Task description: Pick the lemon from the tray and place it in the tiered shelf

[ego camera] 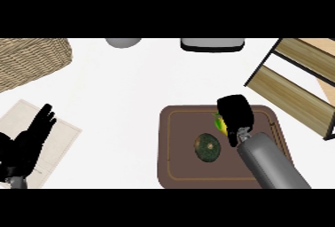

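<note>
The robot's right hand hangs over the brown tray on the white surface, covering most of the lemon, of which only a yellow sliver with a green tinge shows at the hand's left edge. Whether the fingers are curled round the fruit cannot be told from this steep view; the hand hides the contact. Just near and left of the lemon, a dark green, round fruit, possibly an avocado, lies on the same tray. The wooden tiered shelf stands at the far right, well apart from the tray's middle. The left hand rests with straight fingers over a pale placemat at the near left.

The step appears to be the grasp. It would go best if the hand settles squarely over the lemon, closes on its round sides without nudging the green fruit, then lifts straight up clear of the tray's rim before swinging right towards a shelf tier.

A wicker basket sits at the far left. No brand, label or writing can be read anywhere.
</note>
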### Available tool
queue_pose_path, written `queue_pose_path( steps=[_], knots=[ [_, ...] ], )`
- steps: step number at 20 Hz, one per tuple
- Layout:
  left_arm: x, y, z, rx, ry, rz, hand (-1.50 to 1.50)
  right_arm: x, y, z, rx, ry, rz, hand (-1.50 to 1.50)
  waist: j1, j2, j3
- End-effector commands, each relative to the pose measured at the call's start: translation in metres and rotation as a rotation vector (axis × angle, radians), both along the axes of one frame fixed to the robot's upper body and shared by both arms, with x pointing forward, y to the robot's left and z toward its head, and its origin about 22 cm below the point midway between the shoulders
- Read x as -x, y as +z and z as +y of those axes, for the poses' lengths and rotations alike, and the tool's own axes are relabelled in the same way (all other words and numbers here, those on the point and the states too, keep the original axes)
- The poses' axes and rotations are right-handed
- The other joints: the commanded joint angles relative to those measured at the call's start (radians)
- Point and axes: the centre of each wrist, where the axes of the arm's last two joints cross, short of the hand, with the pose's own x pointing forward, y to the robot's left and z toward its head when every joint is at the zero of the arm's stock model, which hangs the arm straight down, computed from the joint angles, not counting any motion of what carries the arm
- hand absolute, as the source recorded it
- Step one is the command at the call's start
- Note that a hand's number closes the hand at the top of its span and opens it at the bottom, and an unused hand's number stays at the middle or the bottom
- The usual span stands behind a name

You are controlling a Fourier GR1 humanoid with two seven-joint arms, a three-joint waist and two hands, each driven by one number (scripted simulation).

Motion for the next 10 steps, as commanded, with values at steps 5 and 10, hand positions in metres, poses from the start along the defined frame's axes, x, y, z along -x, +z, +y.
queue_pose_path(
  steps=[5, 10],
  knots=[
    [-0.02, 0.015, 0.005, -0.002, 0.022, 0.001, 0.0, 0.027, 0.003, -0.015, 0.003, 0.073, -0.14, 1.5, -0.011, 0.01, 0.009],
    [-0.001, -0.008, 0.015, 0.003, 0.016, 0.003, 0.0, 0.016, 0.035, -0.02, -0.144, -0.108, -0.192, 1.5, -0.012, 0.01, 0.008]
  ],
)
